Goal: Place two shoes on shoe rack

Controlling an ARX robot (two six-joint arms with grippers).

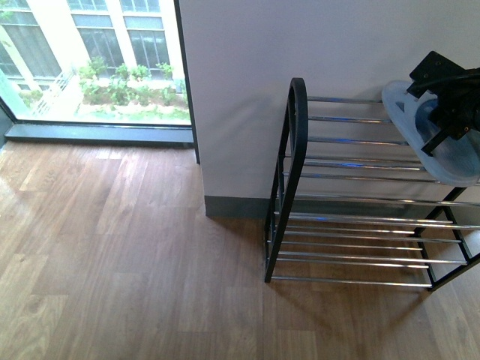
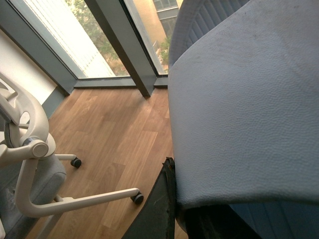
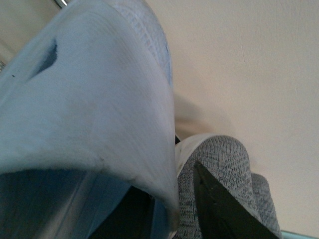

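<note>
From my seat at the controls, the front camera is showing me the shoe rack standing against the pale wall, filling the frame from about three to five o'clock. Its black frame is curving up on the near end and the chrome bars are running across in tiers.

On the top tier, at roughly two o'clock, a pale blue slide is lying across the bars, and my right gripper is sitting right on top of it, its dark body covering part of the strap. The right wrist camera is pressed so close that the slide's blue strap is filling most of the picture; I am judging the claw to be opening on that slide, though the fingertips themselves are hidden. Just beside it, at five o'clock in that close view, a grey knit sneaker is resting on the rack.

My left gripper is not appearing in the front view. Its wrist camera is filled by the second pale blue slide, held close against the lens, so I am reading that claw as gripping it. Beyond it I am seeing wood floor, a window frame and a white office chair.
</note>
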